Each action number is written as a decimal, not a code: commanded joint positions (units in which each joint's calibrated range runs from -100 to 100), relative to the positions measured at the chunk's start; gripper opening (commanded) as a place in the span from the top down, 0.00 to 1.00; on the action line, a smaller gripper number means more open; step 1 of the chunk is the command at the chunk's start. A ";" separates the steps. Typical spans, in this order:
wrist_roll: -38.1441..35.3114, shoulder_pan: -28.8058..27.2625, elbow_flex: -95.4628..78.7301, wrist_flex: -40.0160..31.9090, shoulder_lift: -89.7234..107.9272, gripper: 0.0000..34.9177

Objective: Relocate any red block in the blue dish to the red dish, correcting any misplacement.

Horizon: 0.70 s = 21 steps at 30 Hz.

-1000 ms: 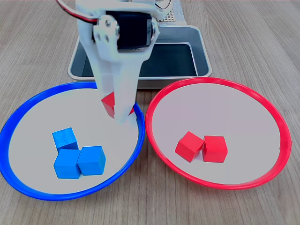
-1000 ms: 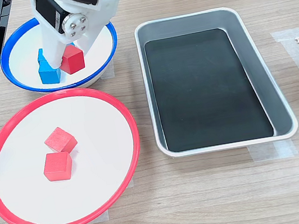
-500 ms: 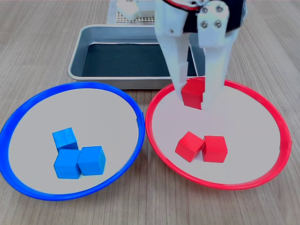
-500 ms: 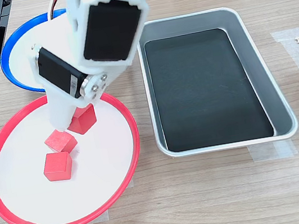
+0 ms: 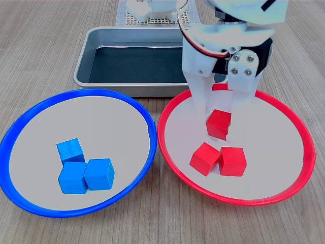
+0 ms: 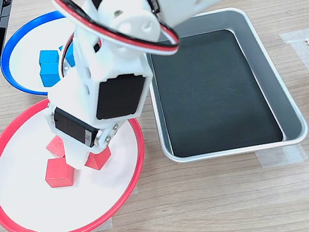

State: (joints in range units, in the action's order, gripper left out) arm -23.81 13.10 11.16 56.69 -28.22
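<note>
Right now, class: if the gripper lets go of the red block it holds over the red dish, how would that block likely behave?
The red block has flat faces and sharp edges, so it probably settles rather than rolls. It looks rigid: the gripper shows no dent in it. It is tilted, and the red dish slopes inward, so it might slide toward the two red cubes.

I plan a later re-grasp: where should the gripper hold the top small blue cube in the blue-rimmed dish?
Come from straight above the small blue cube and close on its two free flat sides; its lower edge touches another blue cube, so avoid that side.
</note>
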 commanded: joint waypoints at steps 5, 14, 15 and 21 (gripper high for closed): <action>0.00 -0.16 3.45 -2.58 -0.65 0.97; 0.24 -0.25 4.36 -2.83 -1.59 0.76; 0.29 -0.34 4.36 -2.75 -1.59 0.73; 0.20 -0.44 4.36 -1.67 -0.48 0.71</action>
State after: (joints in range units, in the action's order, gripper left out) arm -23.76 12.83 13.34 54.49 -30.52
